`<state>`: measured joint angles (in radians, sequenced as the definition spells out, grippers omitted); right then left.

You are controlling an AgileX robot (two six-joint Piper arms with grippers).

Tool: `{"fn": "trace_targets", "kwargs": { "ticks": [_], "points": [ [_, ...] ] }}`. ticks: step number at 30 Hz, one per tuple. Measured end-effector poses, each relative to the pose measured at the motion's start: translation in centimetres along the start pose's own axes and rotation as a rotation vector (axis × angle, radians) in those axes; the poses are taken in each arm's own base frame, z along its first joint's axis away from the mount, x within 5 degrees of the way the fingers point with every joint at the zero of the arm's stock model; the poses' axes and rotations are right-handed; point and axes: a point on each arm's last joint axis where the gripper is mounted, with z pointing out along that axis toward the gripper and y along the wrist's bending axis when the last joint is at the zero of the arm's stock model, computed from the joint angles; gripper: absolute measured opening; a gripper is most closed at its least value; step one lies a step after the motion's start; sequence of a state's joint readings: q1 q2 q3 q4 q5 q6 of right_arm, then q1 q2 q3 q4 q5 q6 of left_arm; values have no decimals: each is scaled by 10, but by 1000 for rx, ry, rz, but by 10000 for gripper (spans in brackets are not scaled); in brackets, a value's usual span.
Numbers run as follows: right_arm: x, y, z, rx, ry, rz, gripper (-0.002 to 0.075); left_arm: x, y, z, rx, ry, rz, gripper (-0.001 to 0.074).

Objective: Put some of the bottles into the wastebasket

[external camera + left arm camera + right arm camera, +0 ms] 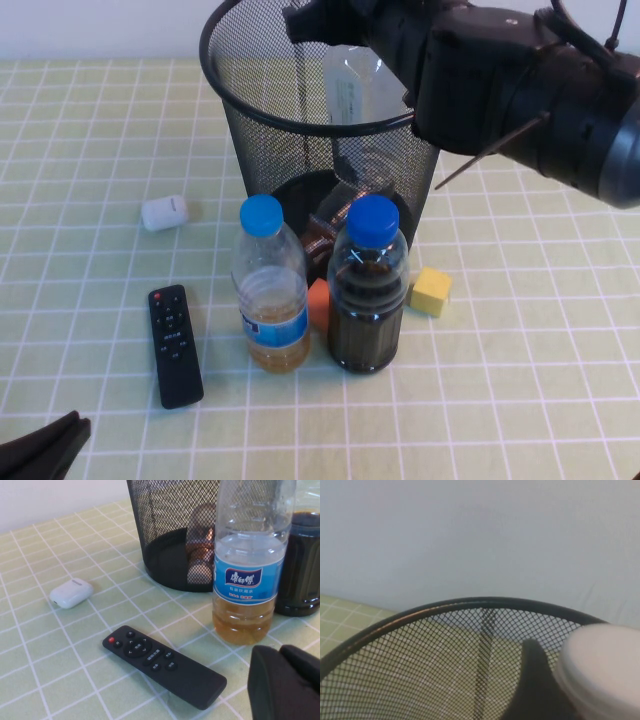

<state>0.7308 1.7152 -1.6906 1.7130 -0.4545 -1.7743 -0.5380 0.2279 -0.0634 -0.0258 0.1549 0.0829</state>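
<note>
The right pincer [345, 35] hangs over the open mouth of the wastebasket [225, 75], letting go of a clear bottle [352, 90] with a green-and-white label that hangs down inside the rim. In the right wrist view that bottle's white cap [600, 665] sits beside one dark finger [532, 680], with the mesh rim curving behind them. Down at the bottom of the wastebasket lies a second bottle [322, 232] with a red-brown label, seen through the mesh.

Just in front of the wastebasket stand two blue-capped bottles side by side: one of dark liquid [367, 290] and, to its left, one with a blue label [270, 290] and amber liquid low in it. An orange block [319, 303] shows between them, and a yellow block [431, 291] sits to the right of the dark one. Further left on the green checked desk [90, 150] lie a black remote [175, 345] and a small white case [164, 212].

The left pincer [40, 452] rests low at the near left corner of the desk; its fingers are together.
</note>
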Motion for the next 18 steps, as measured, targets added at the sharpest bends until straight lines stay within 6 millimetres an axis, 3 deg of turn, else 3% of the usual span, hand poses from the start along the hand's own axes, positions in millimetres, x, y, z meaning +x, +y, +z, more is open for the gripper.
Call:
{"fn": "trace_targets", "kwargs": {
  "ticks": [3, 9, 11, 15, 16, 18],
  "points": [
    [-14, 0, -12, -17, -33, 15, 466, 0, 0, 0, 0, 0, 0, -3],
    [-39, 14, -42, -66, -87, 25, 409, 0, 0, 0, 0, 0, 0, -3],
    [-46, 22, -57, -58, -93, 11, 320, 0, 0, 0, 0, 0, 0, -3],
    [-54, 32, -87, 30, -69, -117, 39, 0, 0, 0, 0, 0, 0, -3],
    [-55, 35, -95, 56, -53, -154, -7, 0, 0, 0, 0, 0, 0, -4],
    [-57, 41, -111, 88, -28, -218, -3, 0, 0, 0, 0, 0, 0, -4]
  ]
}}
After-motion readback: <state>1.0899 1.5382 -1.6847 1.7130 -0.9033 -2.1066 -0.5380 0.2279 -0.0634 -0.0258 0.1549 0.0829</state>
